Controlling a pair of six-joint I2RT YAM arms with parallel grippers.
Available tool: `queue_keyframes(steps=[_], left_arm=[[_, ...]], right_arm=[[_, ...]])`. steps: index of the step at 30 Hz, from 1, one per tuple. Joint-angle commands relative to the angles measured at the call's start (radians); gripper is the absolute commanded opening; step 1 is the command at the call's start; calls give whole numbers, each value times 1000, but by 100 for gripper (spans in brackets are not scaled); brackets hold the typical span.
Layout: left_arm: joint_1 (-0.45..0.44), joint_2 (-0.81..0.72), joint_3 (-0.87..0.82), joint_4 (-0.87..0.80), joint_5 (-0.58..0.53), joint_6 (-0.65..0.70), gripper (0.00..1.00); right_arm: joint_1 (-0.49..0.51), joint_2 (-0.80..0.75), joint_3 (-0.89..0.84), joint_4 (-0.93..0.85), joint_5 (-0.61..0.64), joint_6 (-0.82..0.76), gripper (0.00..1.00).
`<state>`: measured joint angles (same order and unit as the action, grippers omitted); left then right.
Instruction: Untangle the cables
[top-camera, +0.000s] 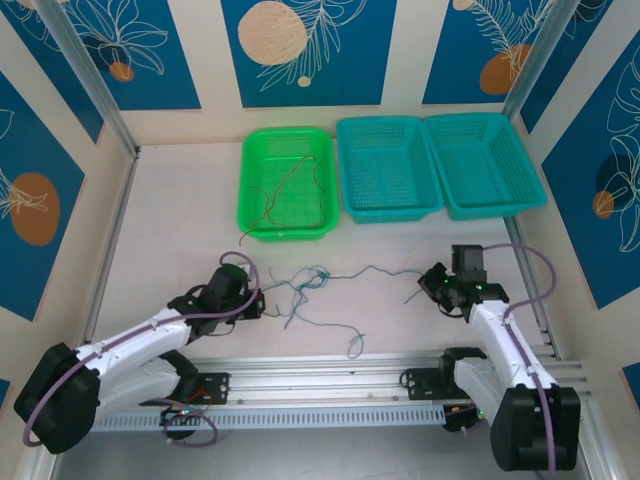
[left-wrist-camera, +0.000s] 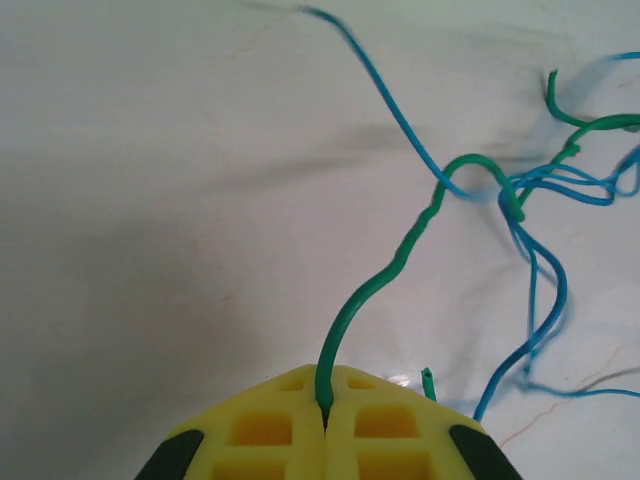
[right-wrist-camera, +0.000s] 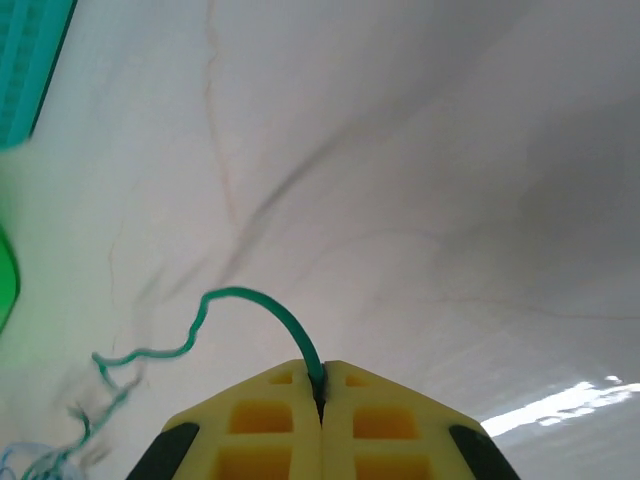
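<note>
Top external, knot (top-camera: 317, 275): blue and teal-green strands bunched on the table (top-camera: 170, 230), in front of the green basket (top-camera: 243, 200), just off its near right corner.
teal-green cables (top-camera: 375, 269): run out of the knot to both sides, roughly along the basket's near edge; each gripper holds a different one.
blue cable (top-camera: 335, 327): loops through the knot, tail trails further from the basket toward the arm bases; nothing holds it.
red-brown cable (top-camera: 290, 195): inside the basket, apart from the others; looks sorted.
left gripper (left-wrist-camera: 325, 405): pads closed on one teal-green cable, in front of the basket's left corner.
right gripper (right-wrist-camera: 320, 385): clamped on another teal-green cable, near its end, well right of the basket.
step in hand: my read, drawing teal-green out of the blue loops.
how to do it well: don't haul both ends apart, that likely cinches the knot. Hold one end, feed slack, draw the other through slowly. Lift a little so blue drops off rather than riding along. Wire is thin and may slip between the pads.
</note>
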<state>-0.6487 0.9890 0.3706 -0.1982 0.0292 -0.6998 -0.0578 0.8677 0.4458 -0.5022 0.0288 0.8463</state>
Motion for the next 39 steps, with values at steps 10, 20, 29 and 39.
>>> queue_keyframes(steps=[10,20,29,39], left_arm=[[81,-89,-10,-203,-161,-8,0],[134,-116,-15,-186,-122,17,0],[134,-106,-50,8,73,102,0],[121,-83,-83,141,180,19,0]], right_arm=[[-291,-137,92,-166,86,-10,0],[-390,-145,160,-159,-8,-80,0],[-218,-198,281,-153,-143,-70,0],[58,303,622,25,78,-29,0]])
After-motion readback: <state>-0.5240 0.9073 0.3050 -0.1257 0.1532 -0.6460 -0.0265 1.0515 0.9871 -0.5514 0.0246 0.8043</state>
